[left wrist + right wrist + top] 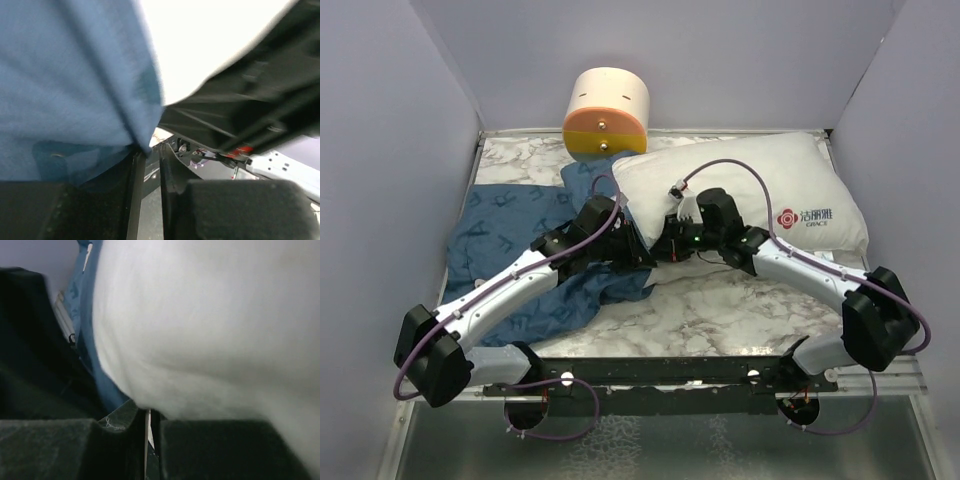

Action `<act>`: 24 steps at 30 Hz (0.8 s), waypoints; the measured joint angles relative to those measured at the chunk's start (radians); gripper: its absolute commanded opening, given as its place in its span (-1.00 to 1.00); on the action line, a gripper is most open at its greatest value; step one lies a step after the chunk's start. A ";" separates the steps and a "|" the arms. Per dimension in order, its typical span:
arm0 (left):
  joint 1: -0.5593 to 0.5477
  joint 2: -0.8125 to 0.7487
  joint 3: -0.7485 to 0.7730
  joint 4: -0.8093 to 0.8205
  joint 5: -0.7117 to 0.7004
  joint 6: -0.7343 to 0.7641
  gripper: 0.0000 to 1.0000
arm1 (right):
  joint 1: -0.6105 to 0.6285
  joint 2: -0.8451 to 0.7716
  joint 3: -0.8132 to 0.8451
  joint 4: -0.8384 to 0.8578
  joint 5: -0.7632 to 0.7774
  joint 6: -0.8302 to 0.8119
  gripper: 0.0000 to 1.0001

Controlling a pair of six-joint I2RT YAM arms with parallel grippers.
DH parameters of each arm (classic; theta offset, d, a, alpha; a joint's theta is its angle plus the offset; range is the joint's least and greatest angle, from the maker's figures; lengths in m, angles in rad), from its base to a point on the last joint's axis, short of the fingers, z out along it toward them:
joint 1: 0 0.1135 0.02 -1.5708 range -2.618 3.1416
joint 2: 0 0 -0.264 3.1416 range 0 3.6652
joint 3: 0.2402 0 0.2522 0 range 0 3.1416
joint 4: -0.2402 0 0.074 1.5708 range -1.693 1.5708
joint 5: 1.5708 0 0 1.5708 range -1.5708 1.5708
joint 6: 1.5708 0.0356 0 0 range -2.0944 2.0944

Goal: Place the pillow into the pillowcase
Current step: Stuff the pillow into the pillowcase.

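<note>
Pillow: the plump white rectangular fabric pillow (740, 195) lies on the back right of the surface, long side running left to right. A small red and dark printed label (803, 218) sits near its right end.
Pillowcase: the blue cloth pillowcase with lighter blue print (510, 235) lies rumpled and mostly flat on the left half of the surface. Its right edge meets the pillow's left end.
Pillow versus pillowcase: from above, most of the pillow is outside the pillowcase. Whether its left corner sits under the blue edge cannot be told.
Left claw: the left claw (150, 162) reaches in from the near left to the pillow's near left corner. Its jaws are narrow, and an edge of the pillowcase comes down into the gap at the tips, not pinched there.
Right claw: the right claw (148, 422) reaches in from the near right to the same corner, tip to tip with the left one. Its jaws are closed to a slit and the pillow bulges right against the tips. Whether any white fabric is caught cannot be told.
Cylinder: a cream and orange cylinder (607, 112) stands at the back wall, just beside the pillow's back left corner.
Surface: white marbled surface (720, 310), bare in front of the pillow.
</note>
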 measured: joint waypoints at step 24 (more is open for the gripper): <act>0.402 0.029 0.375 -0.173 -0.035 0.397 0.62 | 0.007 -0.265 0.230 -0.051 0.047 -0.286 0.90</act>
